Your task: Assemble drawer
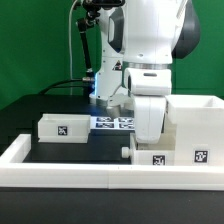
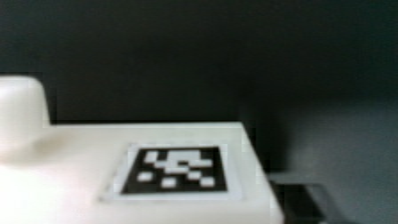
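- The low border wall (image 1: 60,172) runs nearest to the camera in the exterior view; it is white, smooth and square-edged
- Just behind it sits the near tray (image 1: 152,158), a small white plastic part with a black-and-white square marker on its face; it is in the casing (image 1: 196,125), on the exterior view's right
- The wrist view shows a flat matt white surface with a marker (image 2: 178,170) very close, and a rounded white post (image 2: 18,115) stands at its edge; the picture is blurred, so I cannot tell what the post is
- The gripper (image 1: 145,138) is low over the near tray, but the arm's body hides the fingers, so I cannot tell if they are apart, together or clamped
- I judge the step to be letting go of this tray in the casing: open the fingers, leave the tray in place, lift the hand straight up and move slowly, because smooth hard plastic slips and jams easily
- The casing is a tall, straight-walled white box; its opening seems to face upward
- The far tray (image 1: 62,127) lies well apart on the black table (image 1: 70,150), on the exterior view's left
- The marker board (image 1: 113,123) lies flat behind the gripper, and a green curtain (image 1: 35,45) is the farthest thing
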Available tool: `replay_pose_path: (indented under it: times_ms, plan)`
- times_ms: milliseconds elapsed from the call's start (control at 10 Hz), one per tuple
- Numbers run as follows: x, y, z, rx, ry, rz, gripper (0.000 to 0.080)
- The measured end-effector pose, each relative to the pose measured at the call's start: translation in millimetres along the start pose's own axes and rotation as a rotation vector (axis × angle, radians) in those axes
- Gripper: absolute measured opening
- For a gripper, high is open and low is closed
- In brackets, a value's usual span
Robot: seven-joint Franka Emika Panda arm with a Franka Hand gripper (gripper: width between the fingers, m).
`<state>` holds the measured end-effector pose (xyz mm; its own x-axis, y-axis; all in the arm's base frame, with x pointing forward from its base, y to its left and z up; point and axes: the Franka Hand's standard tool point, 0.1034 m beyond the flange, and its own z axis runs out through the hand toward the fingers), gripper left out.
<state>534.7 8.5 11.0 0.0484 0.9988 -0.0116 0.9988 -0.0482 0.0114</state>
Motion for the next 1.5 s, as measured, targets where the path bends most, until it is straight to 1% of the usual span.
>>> replay_pose_path:
  times_ms: [100, 200, 300, 400, 600, 700, 800, 900, 1000, 1100, 1200, 1300, 1500]
  plan:
    - [-1.8, 0.5, -0.6, -0.001, 0.0, 0.004, 0.0428]
    - [-2.5, 1.6, -2.8, -0.005, 0.0, 0.006, 0.0428]
    - [-4.8, 3.5, -8.5, -0.012, -0.001, 0.01, 0.0598]
    - [-6.6, 5.5, -14.8, -0.018, -0.003, 0.017, 0.0634]
    - [-6.3, 10.5, -30.5, -0.025, -0.008, 0.028, 0.0647]
    - [-7.0, 13.2, -38.3, -0.022, -0.013, 0.031, 0.0647]
    - [-10.3, 20.6, -46.6, -0.02, -0.018, 0.034, 0.0649]
    - [-19.9, 27.4, -50.6, -0.005, -0.024, -0.006, 0.0649]
    - [-33.9, 38.0, -53.5, 0.012, -0.029, -0.026, 0.0649]
    - [-40.9, 48.9, -55.8, 0.021, -0.034, -0.024, 0.0649]
    - [-44.7, 52.9, -56.0, 0.02, -0.033, -0.027, 0.0649]
    - [-49.8, 51.9, -55.4, 0.022, -0.033, -0.025, 0.0649]
    - [-51.2, 51.4, -54.5, 0.024, -0.025, -0.04, 0.0649]
